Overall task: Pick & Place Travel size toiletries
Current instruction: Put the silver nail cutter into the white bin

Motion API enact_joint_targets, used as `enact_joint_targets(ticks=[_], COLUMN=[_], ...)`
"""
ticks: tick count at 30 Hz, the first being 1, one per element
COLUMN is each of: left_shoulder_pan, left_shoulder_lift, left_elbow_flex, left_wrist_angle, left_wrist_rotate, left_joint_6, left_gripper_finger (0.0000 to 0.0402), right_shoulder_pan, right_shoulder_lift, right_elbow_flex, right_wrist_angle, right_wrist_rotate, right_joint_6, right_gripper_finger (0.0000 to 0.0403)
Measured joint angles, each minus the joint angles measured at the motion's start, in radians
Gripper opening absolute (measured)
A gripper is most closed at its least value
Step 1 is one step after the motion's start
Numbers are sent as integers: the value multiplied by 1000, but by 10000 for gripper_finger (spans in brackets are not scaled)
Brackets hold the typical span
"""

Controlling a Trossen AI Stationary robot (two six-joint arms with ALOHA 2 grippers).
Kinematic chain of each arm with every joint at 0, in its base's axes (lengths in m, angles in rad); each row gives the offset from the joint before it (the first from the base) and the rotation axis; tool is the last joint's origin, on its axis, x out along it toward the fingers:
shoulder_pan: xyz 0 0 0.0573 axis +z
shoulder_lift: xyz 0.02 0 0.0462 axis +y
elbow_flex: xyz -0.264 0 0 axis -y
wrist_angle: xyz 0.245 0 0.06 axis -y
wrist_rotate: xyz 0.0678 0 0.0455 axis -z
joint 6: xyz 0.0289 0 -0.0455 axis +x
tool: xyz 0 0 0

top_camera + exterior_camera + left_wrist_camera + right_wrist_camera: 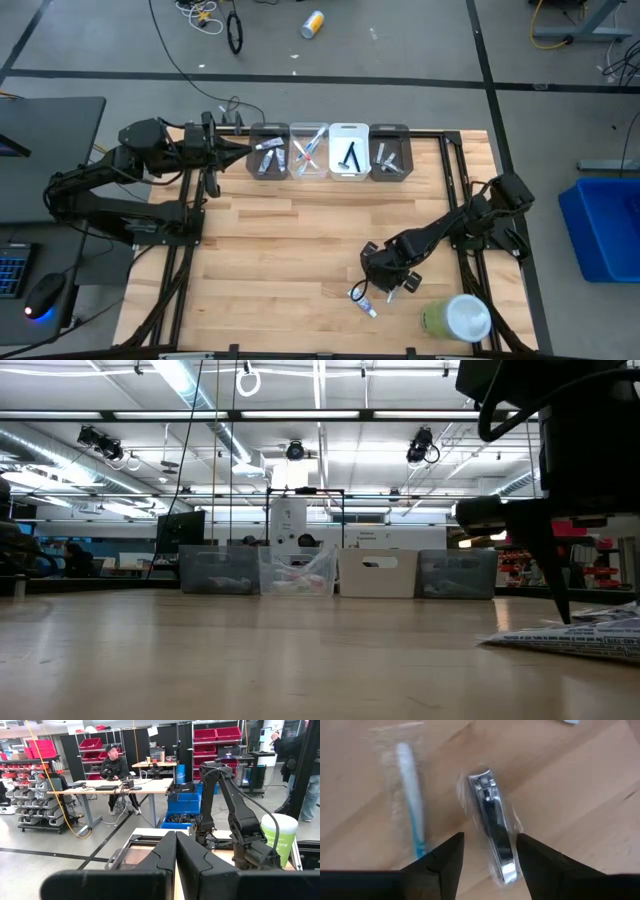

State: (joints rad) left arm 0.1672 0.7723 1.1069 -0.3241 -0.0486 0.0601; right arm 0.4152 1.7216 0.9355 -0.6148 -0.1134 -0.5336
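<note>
Right claw (487, 857): lower right of the high view, low over the counter (290, 240), fingers apart astride a wrapped metal nail clipper (492, 827), not clenched on it.
Toothbrush (410, 800): wrapped, white and blue, lay just beside the clipper on the counter.
Left claw (175, 857): upper left in the high view, beside the bins, clenched on nothing.
Bins (330, 152): four in a row at upper centre, toiletries inside.
Green-and-white container (458, 318): lower right, near the right claw.

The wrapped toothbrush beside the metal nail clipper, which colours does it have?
White and blue toothbrush, clearest in the right wrist view.
</note>
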Motion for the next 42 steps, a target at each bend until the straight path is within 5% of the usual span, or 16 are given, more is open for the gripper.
enact_joint_targets(ticks=[9,22,42], left_shoulder_pan=[0,0,0], left_shoulder_lift=[0,0,0], left_elbow_flex=[0,0,0], left_wrist_angle=[0,0,0], left_wrist_rotate=[0,-3,-3], left_joint_6=[-7,-21,-19], left_gripper_finger=[18,18,18], right_shoulder_pan=[3,6,3], right_shoulder_lift=[24,25,-133], right_elbow_flex=[7,5,0], right_wrist_angle=[17,8,1], right_wrist_rotate=[8,5,-22], right_joint_6=[19,9,34], right_gripper_finger=[159,58,55])
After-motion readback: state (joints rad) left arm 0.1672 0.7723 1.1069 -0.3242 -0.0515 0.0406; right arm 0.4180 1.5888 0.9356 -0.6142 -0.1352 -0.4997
